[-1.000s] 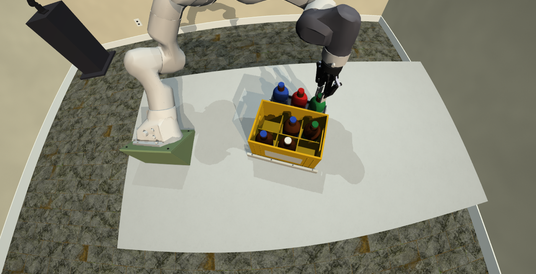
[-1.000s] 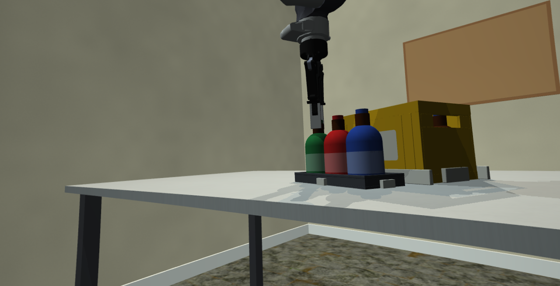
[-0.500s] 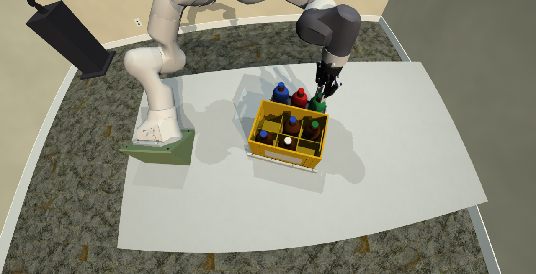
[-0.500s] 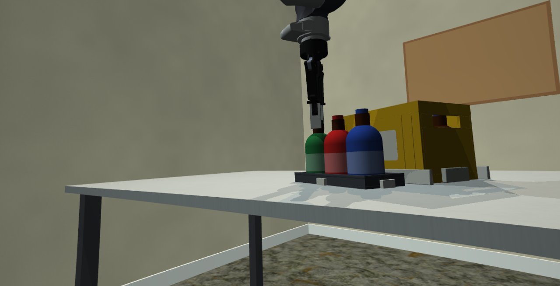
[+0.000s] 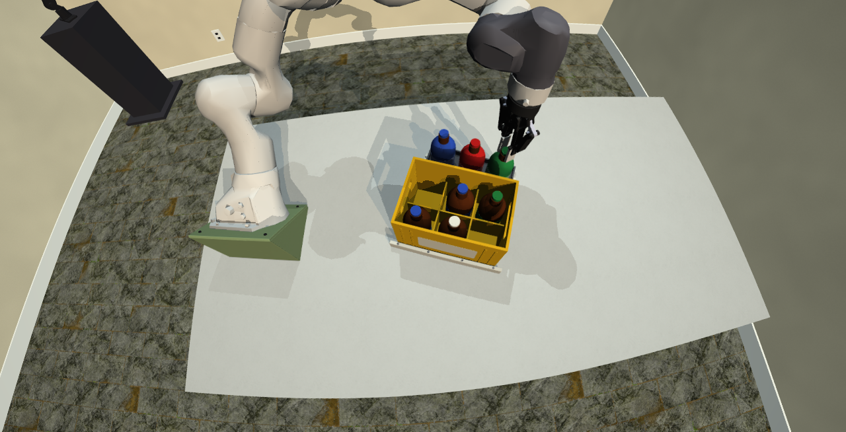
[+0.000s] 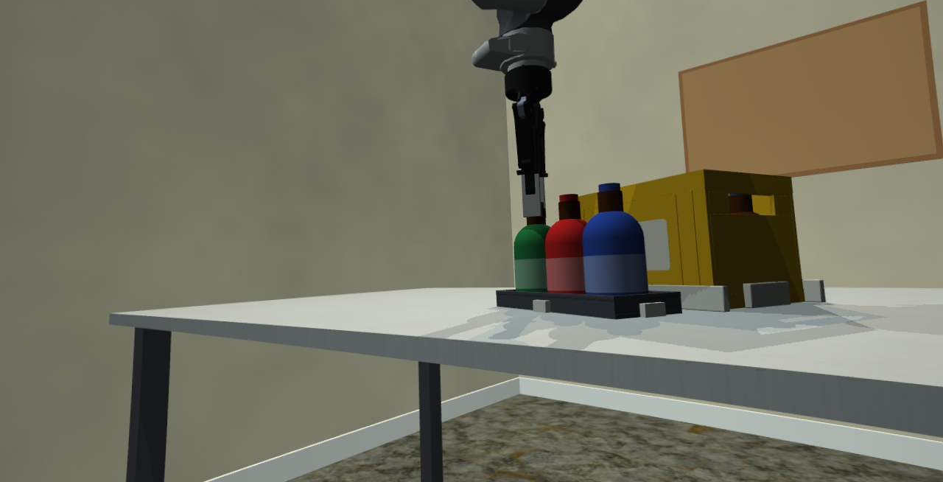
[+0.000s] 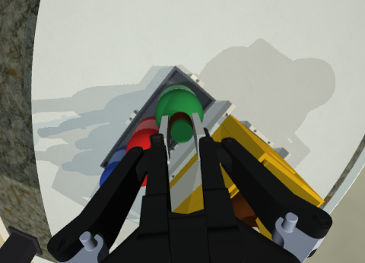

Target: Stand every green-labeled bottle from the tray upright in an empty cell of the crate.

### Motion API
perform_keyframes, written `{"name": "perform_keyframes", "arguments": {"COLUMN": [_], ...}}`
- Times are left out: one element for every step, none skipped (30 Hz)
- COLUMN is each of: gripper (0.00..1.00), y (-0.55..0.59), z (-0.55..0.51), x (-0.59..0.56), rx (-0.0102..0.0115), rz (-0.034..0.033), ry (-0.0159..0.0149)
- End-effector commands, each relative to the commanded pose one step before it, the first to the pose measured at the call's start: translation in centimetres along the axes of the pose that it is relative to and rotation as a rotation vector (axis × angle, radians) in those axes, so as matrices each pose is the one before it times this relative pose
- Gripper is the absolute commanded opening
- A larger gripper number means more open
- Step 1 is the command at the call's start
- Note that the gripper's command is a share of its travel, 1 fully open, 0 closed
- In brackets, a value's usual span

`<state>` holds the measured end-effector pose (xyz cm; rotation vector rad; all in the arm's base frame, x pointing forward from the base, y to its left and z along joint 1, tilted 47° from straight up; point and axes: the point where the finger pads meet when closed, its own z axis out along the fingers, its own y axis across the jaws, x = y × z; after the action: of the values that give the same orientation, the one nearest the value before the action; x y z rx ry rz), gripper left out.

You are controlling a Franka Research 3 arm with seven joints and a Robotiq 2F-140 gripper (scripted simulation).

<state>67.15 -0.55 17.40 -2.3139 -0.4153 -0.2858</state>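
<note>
The green-labeled bottle [image 5: 500, 166] [image 6: 529, 264] [image 7: 178, 99] stands upright at one end of the dark tray [image 6: 573, 304] [image 7: 176, 77]. My gripper [image 5: 507, 154] [image 6: 533, 211] [image 7: 180, 124] points down and is shut on its neck, just under the green cap. A red bottle [image 5: 472, 156] [image 6: 565, 261] [image 7: 142, 139] and a blue bottle [image 5: 443, 148] [image 6: 613, 248] [image 7: 109, 172] stand upright beside it. The yellow crate [image 5: 499, 255] [image 6: 751, 248] [image 7: 236, 130] has empty cells at back left and front right in the top view.
In the crate stand two blue-capped bottles [image 5: 462, 199] [image 5: 417, 217], a green-capped bottle [image 5: 492, 209] and a white-capped bottle [image 5: 453, 223]. Low pale strips [image 5: 443, 256] [image 6: 705, 297] edge the crate. Its wall is close beside the tray.
</note>
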Motion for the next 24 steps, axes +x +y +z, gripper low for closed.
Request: {"name": "perform_keyframes", "arguments": {"gripper": [0.00, 0.00, 0.00, 0.00, 0.00, 0.00, 0.00, 0.00, 0.00, 0.00, 0.00, 0.00, 0.00, 0.00, 0.00, 0.00, 0.00, 0.00, 0.00, 0.00, 0.00, 0.00, 0.00, 0.00], "y": [-0.100, 0.000, 0.000, 0.000, 0.001, 0.001, 0.001, 0.001, 0.002, 0.000, 0.000, 0.002, 0.002, 0.003, 0.003, 0.003, 0.003, 0.004, 0.004, 0.004, 0.005, 0.005, 0.005, 0.005], "z": [0.280, -0.001, -0.003, -0.006, -0.010, -0.015, -0.020, -0.026, -0.032, 0.000, 0.000, -0.038, -0.045, -0.052, -0.058, -0.065, -0.072, -0.077, -0.083, -0.090, -0.096, -0.101, -0.104, -0.108], "x": [0.017, 0.000, 0.000, 0.000, 0.000, 0.000, 0.001, 0.001, 0.001, 0.000, 0.000, 0.001, 0.001, 0.001, 0.001, 0.001, 0.001, 0.002, 0.002, 0.002, 0.002, 0.002, 0.003, 0.002], "rx": [0.00480, 0.00000, 0.00000, 0.00000, 0.00000, 0.00000, 0.00000, 0.00000, 0.00000, 0.00000, 0.00000, 0.00000, 0.00000, 0.00000, 0.00000, 0.00000, 0.00000, 0.00000, 0.00000, 0.00000, 0.00000, 0.00000, 0.00000, 0.00000], "rz": [-0.00317, 0.00000, 0.00000, 0.00000, 0.00000, 0.00000, 0.00000, 0.00000, 0.00000, 0.00000, 0.00000, 0.00000, 0.00000, 0.00000, 0.00000, 0.00000, 0.00000, 0.00000, 0.00000, 0.00000, 0.00000, 0.00000, 0.00000, 0.00000], "ry": [0.00052, 0.00000, 0.00000, 0.00000, 0.00000, 0.00000, 0.00000, 0.00000, 0.00000, 0.00000, 0.00000, 0.00000, 0.00000, 0.00000, 0.00000, 0.00000, 0.00000, 0.00000, 0.00000, 0.00000, 0.00000, 0.00000, 0.00000, 0.00000]}}
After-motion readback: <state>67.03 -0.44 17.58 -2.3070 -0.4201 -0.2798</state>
